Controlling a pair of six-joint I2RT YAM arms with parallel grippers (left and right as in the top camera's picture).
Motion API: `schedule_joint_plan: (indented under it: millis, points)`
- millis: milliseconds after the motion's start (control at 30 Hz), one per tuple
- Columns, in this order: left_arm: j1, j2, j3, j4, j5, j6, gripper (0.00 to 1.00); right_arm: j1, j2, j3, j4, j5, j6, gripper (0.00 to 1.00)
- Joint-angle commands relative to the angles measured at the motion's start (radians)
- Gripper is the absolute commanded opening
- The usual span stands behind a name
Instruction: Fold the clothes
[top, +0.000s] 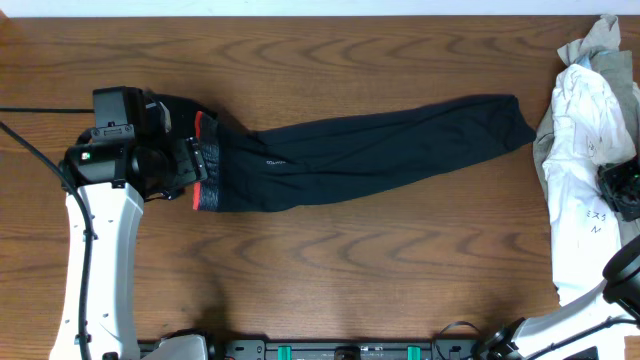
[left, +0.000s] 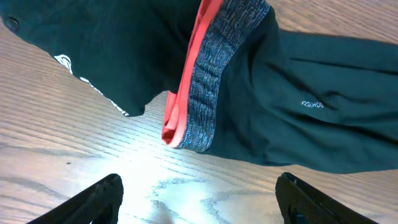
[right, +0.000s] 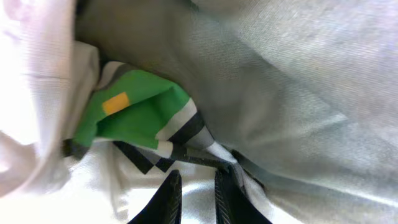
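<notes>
Left arm (top: 100, 230), overhead view: left gripper (top: 192, 165) at the waistband (top: 207, 165) of black trousers (top: 380, 150), which lie lengthwise across the wooden table (top: 350, 280). Probably soft, light and limp; best held at waistband or cuff. Clothes pile (top: 590, 120) at the right edge, near the cuff, holds the right gripper (top: 625, 190).

Left wrist view: fingers (left: 102, 196) spread wide, empty, over bare wood just short of the red-lined waistband.

Right wrist view: fingers (right: 171, 193) nearly together against striped white cloth (right: 137, 180); whether they pinch it cannot be told.
</notes>
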Motion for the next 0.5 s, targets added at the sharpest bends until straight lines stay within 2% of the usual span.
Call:
schedule_joint_plan:
  millis: [0,133,200,267,400,467]
  points:
    - [0.005,-0.008,0.023,-0.006,0.003,0.013,0.80,-0.001,-0.095,0.001,0.035,-0.135,-0.037,0.18]
    - [0.005,-0.008,0.023,-0.005,0.003,0.013,0.80,0.062,-0.164,0.001,0.131,-0.472,-0.127,0.19]
    - [0.005,-0.008,0.023,-0.003,0.003,0.013,0.80,0.127,-0.176,0.001,0.162,-0.572,-0.184,0.31]
    - [0.005,-0.008,0.023,-0.001,0.003,0.013,0.80,0.198,-0.172,0.001,0.163,-0.550,-0.226,0.40]
    - [0.005,-0.008,0.023,-0.002,0.003,0.013,0.80,0.342,-0.124,0.001,0.199,-0.372,-0.251,0.67]
    - [0.005,-0.008,0.023,-0.002,0.003,0.013,0.80,0.388,-0.095,0.001,0.241,-0.270,-0.251,0.73]
